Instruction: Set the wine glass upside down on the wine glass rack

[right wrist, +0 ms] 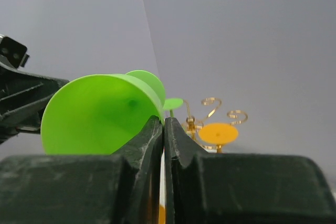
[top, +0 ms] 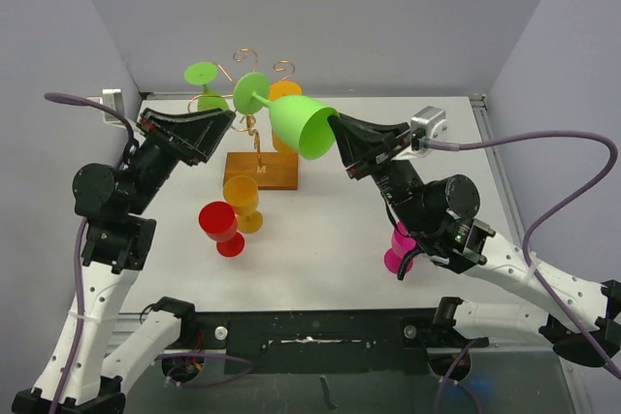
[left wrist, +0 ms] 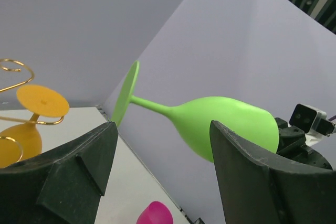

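My right gripper (top: 337, 130) is shut on the rim of a green wine glass (top: 301, 125) and holds it sideways in the air, foot (top: 250, 94) pointing at the gold wire rack (top: 254, 70). The right wrist view shows the fingertips (right wrist: 164, 123) pinching the bowl's rim (right wrist: 100, 114), with the rack's scrolls (right wrist: 211, 103) behind. My left gripper (top: 219, 129) is open and empty, left of the rack's wooden base (top: 262, 174). In the left wrist view the green glass (left wrist: 220, 124) hangs beyond the open gripper (left wrist: 163, 171).
A second green glass (top: 202, 75) and an orange glass (top: 284, 90) hang on the rack. A red glass (top: 221, 226) and a yellow glass (top: 245, 201) stand in front of the base. A magenta glass (top: 399, 248) stands under my right arm.
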You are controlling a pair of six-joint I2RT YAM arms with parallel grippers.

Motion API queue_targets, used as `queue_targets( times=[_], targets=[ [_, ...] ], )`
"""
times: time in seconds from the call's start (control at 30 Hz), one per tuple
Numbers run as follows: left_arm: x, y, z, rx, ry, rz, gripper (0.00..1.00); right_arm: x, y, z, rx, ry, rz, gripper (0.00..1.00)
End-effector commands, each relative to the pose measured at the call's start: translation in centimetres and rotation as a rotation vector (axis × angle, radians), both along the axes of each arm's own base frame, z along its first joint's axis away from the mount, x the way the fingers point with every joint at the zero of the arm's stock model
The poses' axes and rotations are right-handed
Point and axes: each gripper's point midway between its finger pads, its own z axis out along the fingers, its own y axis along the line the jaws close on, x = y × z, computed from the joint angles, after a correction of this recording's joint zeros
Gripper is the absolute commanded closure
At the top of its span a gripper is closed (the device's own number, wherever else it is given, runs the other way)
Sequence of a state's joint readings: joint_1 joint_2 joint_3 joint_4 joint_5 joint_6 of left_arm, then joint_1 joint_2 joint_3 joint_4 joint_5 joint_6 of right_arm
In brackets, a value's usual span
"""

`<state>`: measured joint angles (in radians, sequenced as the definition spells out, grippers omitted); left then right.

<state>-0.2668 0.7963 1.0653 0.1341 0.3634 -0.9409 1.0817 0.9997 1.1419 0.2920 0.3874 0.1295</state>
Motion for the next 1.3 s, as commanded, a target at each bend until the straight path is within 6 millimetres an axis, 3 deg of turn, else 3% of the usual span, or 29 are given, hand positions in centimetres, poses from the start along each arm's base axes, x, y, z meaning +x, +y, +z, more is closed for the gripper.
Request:
queue_targets(
  times=[0.0,0.27,0.6,0.8,0.97,1.27],
  targets=[
    [-0.6,-0.2,5.4,-0.111,-0.130,-0.048,0.32,-1.6,-1.8,7.9,0.196,-0.275,-0.026,1.00],
    [-0.8,-1.1,6.6,-0.264,-0.142,-0.187,0.32,-1.5,-0.3,7.7,0.214,-0.409,-0.048,1.00],
    [-0.7,0.6,5.8,-0.413,-0.099,-0.146,0.33,-2.5,2.5,6.6,0.218,-0.464,0.068,1.00],
    [0.1,0.9,4.7,-0.454,-0.035,-0.131,0.46,-2.3,4.0,6.1,0.209,-0.458,0.102,1.00],
    [0.2,1.0,4.8,-0.465,-0.030,-0.126,0.52,-2.4,4.5,5.6,0.196,-0.457,0.125,1.00],
    [0.9,1.7,4.6,-0.497,-0.030,-0.087,0.74,-3.5,5.6,4.4,0.143,-0.445,0.213,1.00]
  ],
)
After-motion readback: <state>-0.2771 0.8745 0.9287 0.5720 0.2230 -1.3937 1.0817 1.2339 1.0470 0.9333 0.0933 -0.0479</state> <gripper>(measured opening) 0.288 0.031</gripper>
